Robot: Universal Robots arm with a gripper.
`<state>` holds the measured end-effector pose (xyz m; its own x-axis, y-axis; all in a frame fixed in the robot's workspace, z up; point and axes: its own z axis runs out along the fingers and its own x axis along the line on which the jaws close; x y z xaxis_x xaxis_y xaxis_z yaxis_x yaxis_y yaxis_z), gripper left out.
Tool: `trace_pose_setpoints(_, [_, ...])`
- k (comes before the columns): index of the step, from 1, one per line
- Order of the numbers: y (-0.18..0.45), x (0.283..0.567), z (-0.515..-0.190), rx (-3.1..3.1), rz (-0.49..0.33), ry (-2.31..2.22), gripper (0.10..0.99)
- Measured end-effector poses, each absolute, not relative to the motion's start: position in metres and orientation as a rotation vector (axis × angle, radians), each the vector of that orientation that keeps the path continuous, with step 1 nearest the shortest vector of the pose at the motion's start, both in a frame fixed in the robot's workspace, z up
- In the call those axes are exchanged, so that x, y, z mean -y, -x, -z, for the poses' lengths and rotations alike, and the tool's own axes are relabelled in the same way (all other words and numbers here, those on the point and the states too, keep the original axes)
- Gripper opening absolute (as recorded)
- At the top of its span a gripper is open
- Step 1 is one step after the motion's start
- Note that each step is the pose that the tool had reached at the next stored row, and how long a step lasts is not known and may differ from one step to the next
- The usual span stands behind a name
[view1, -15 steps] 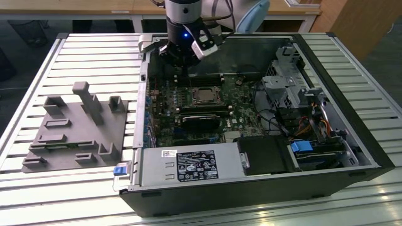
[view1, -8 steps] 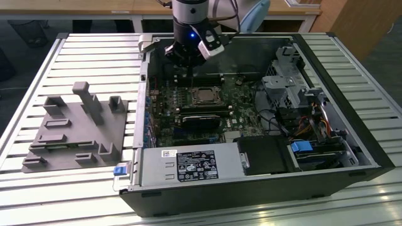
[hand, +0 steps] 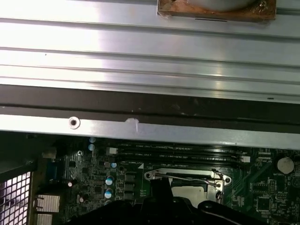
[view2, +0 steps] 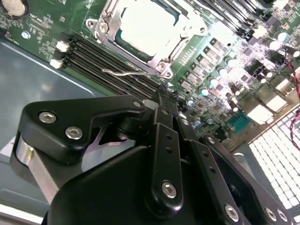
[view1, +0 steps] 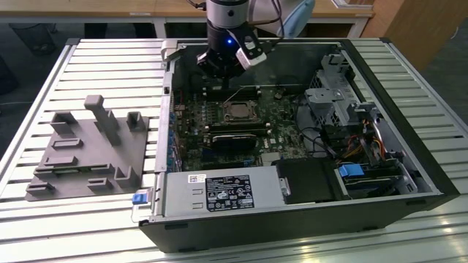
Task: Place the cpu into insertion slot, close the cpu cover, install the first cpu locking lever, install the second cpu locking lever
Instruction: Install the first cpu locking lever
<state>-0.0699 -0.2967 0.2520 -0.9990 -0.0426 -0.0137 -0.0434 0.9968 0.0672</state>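
Memory slots (view2: 112, 65) beside cpu cover (view2: 149, 29); end effector (view2: 161, 96) above.

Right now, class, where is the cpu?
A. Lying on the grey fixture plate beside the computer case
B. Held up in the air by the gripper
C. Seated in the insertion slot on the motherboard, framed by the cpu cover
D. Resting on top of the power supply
C: in the second wrist view the cpu lies flat in the socket, the cpu cover framing it; the exterior view shows it on the motherboard below the gripper.
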Motion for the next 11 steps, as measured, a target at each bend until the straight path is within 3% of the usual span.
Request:
trace_pose_setpoints(6, [0.0658, 0.2967, -0.2502, -3.127, -0.110, 0.067, 0.106])
trace_pose_setpoints(11, [0.0624, 0.2966, -0.2459, -3.123, -0.167, 0.061, 0.106])
